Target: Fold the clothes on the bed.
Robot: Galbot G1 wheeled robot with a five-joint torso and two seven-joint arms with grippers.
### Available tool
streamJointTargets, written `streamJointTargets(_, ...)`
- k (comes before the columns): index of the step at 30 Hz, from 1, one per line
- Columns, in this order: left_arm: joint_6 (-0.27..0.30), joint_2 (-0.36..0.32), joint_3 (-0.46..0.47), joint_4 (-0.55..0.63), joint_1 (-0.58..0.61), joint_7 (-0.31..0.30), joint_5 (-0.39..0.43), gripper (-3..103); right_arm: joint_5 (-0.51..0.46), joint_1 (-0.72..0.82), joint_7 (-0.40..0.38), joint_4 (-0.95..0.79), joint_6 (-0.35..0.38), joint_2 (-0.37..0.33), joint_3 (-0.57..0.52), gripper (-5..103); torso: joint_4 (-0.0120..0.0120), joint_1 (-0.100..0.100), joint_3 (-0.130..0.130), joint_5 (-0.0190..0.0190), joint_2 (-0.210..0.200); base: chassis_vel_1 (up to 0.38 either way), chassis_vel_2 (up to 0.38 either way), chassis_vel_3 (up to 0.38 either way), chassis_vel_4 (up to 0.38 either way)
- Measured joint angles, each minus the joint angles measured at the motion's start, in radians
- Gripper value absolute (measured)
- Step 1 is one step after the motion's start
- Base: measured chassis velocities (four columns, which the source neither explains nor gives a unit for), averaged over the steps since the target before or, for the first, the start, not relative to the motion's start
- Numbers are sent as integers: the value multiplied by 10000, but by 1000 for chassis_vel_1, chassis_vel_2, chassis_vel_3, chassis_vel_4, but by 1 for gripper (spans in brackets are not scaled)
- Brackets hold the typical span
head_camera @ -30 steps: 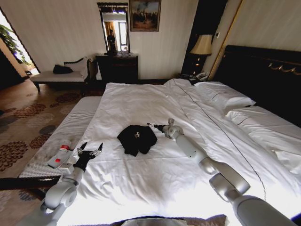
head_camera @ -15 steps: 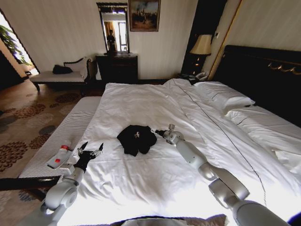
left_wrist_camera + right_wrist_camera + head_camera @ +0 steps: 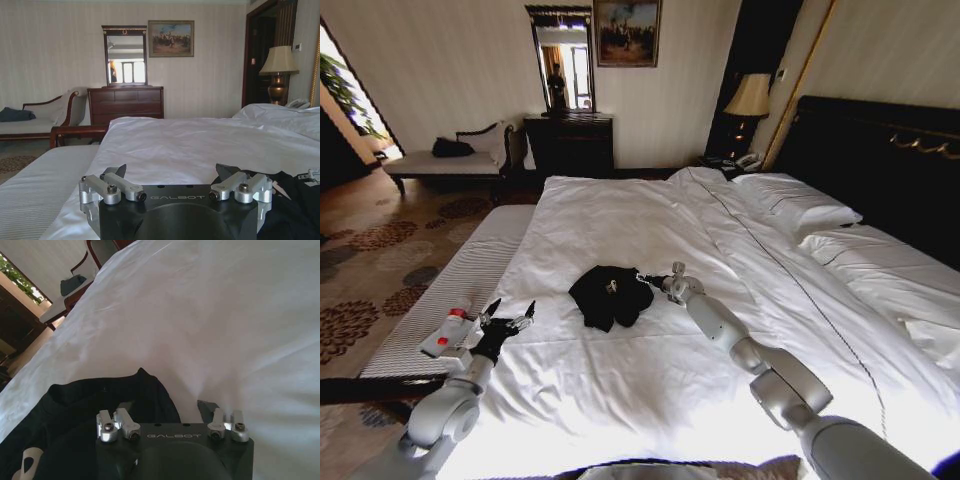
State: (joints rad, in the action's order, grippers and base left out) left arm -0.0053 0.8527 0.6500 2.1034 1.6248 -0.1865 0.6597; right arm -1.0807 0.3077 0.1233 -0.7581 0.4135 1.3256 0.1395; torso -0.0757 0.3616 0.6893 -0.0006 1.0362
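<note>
Overhead, I count one crumpled black T-shirt (image 3: 611, 295) mid-bed (image 3: 620, 215), white duvet open all round it. My right gripper (image 3: 642, 279) sits at the shirt's three o'clock edge, jaws spread, holding nothing. My left gripper (image 3: 507, 317) hovers near the bed's nine o'clock edge, likewise spread and empty, beside the striped bench (image 3: 470, 270). From my left wrist, one shirt (image 3: 287, 200) lies just right of my fingertips (image 3: 121, 170). From my right wrist, the shirt's hem (image 3: 107, 397) lies under one fingertip.

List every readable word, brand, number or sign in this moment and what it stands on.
"GALBOT" – on the black body of the left end effector.
"GALBOT" – on the black body of the right end effector.
White print on the black T-shirt: only a fragment shows, unreadable.
Red-and-white object on the striped bench: any label too small to read.
</note>
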Motion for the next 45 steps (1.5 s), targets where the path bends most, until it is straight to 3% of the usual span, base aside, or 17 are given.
streamJointTargets(8,37,-60,76,-5,-241,-89,116,100,257,-84,167,401,-38,87,23,42,0,0,0,0,0,0,0,0,0)
streamJointTargets(10,70,-73,97,3,-284,-122,180,100,281,-84,180,411,-38,103,23,42,0,0,1,0,0,0,0,0,0)
streamJointTargets(12,115,-119,184,13,-328,-153,266,100,319,-26,188,370,-40,139,23,27,2,0,0,1,0,0,0,0,0)
streamJointTargets(14,129,-122,205,13,-319,-158,271,100,322,1,188,340,-40,139,28,27,3,0,0,1,0,0,0,0,0)
streamJointTargets(18,488,-92,230,-86,-296,-398,268,100,317,62,184,168,-40,85,101,5,4,0,1,0,0,0,0,0,0)
streamJointTargets(25,763,-209,26,-331,-427,-530,354,100,282,47,115,87,-33,100,140,1,2,0,1,-1,0,0,0,0,0)
streamJointTargets(30,1103,-1032,-185,-849,-1212,-315,1121,100,267,45,54,-14,-36,89,197,0,5,0,0,1,0,0,0,0,0)
streamJointTargets(32,1351,-1872,-1020,-1558,-2388,-72,1696,100,235,113,50,-175,-57,-27,254,0,2,0,1,0,-1,0,0,0,0)
streamJointTargets(34,1378,-1957,-1157,-1662,-2586,-68,1764,100,223,129,48,-208,-59,-50,258,0,2,0,1,-1,-1,0,0,0,0)
streamJointTargets(37,1662,-2498,-3196,-3134,-5443,-36,2651,100,181,250,11,-442,-66,-152,266,0,-5,1,2,3,-1,0,0,0,0)
streamJointTargets(38,1662,-2498,-3196,-3134,-5443,-36,2651,100,181,250,11,-442,-66,-152,266,0,-5,1,2,3,-1,0,0,0,0)
streamJointTargets(41,1904,-2317,-5316,-4445,-7805,169,3375,100,189,294,-29,-523,-74,-169,268,0,2,3,3,1,-1,0,0,0,0)
streamJointTargets(43,1937,-2222,-5595,-4647,-8154,198,3481,100,191,290,-39,-523,-75,-163,268,0,4,3,3,-2,-2,0,0,0,0)
streamJointTargets(45,1946,-1689,-6692,-5568,-9404,449,3678,100,192,224,-51,-470,-77,-145,254,0,8,1,2,5,-1,0,0,0,0)
